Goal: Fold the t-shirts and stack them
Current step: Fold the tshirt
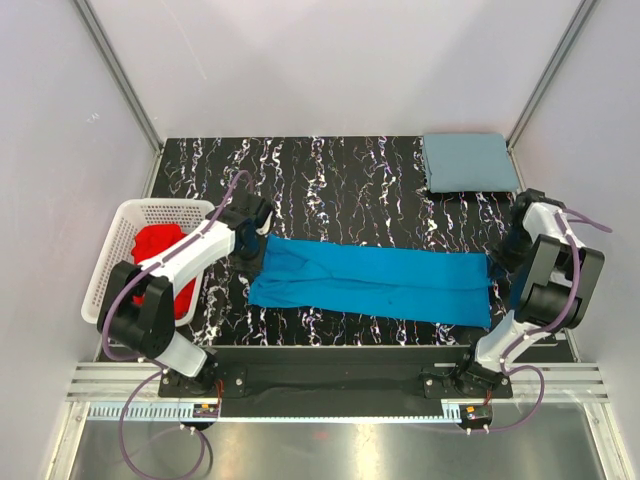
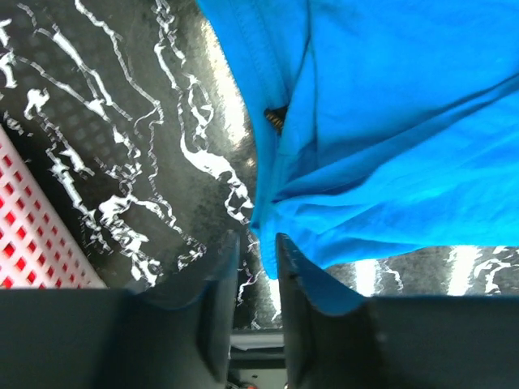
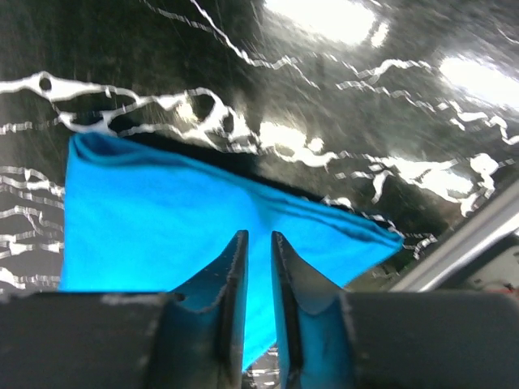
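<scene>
A bright blue t-shirt (image 1: 370,285) lies as a long folded strip across the front of the table. My left gripper (image 1: 254,252) is at its left end; in the left wrist view the left gripper (image 2: 255,237) stands slightly open, with bare table in the gap and the shirt's edge (image 2: 389,121) just past the tips. My right gripper (image 1: 497,266) is over the strip's right end. In the right wrist view the right gripper (image 3: 253,233) shows a narrow gap above the flat blue cloth (image 3: 162,219). A folded grey-blue t-shirt (image 1: 468,162) rests at the back right. A red t-shirt (image 1: 160,250) lies in the basket.
A white lattice basket (image 1: 120,225) stands at the table's left edge, close to my left arm, and the basket wall (image 2: 32,235) shows in the left wrist view. White walls and metal posts enclose the black marbled table (image 1: 340,180).
</scene>
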`<state>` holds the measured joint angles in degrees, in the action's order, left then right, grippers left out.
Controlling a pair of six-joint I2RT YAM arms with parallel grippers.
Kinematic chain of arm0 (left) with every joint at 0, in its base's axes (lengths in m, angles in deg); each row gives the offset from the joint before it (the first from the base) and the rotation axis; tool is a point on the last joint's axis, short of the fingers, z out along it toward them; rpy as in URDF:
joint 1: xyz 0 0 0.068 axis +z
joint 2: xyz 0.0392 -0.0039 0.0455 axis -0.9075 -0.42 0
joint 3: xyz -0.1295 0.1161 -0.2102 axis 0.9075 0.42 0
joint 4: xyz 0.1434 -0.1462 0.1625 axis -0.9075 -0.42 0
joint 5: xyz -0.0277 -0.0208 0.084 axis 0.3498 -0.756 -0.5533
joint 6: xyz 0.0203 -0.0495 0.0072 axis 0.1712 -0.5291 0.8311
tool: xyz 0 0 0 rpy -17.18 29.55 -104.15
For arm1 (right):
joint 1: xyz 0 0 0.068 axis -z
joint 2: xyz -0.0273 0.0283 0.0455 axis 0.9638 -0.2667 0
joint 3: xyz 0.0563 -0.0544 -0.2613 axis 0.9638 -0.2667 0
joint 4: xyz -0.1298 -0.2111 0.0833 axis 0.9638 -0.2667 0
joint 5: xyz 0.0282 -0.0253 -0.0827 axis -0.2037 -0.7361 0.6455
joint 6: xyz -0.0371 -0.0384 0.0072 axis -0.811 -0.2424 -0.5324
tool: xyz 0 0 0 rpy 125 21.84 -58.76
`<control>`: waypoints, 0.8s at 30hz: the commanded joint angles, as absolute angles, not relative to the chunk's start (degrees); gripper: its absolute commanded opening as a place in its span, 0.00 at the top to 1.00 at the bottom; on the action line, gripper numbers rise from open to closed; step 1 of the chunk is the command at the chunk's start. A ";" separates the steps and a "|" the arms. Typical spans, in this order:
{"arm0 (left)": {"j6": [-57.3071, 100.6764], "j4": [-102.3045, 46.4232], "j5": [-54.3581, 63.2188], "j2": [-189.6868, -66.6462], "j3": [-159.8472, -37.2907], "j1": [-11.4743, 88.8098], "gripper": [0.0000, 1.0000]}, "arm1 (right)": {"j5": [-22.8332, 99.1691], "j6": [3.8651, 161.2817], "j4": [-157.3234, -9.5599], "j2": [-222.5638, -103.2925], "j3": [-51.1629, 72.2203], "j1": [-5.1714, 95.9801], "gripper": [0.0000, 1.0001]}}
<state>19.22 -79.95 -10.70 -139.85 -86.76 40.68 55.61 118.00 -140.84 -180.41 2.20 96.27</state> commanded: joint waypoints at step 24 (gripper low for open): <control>9.45 -65.20 -5.74 -157.97 -96.71 40.12 0.56 | 45.55 111.18 -121.69 -173.43 -10.26 100.02 0.77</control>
<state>11.05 -64.20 0.88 -158.34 -94.98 40.04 42.24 112.47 -124.30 -174.12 -10.23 99.15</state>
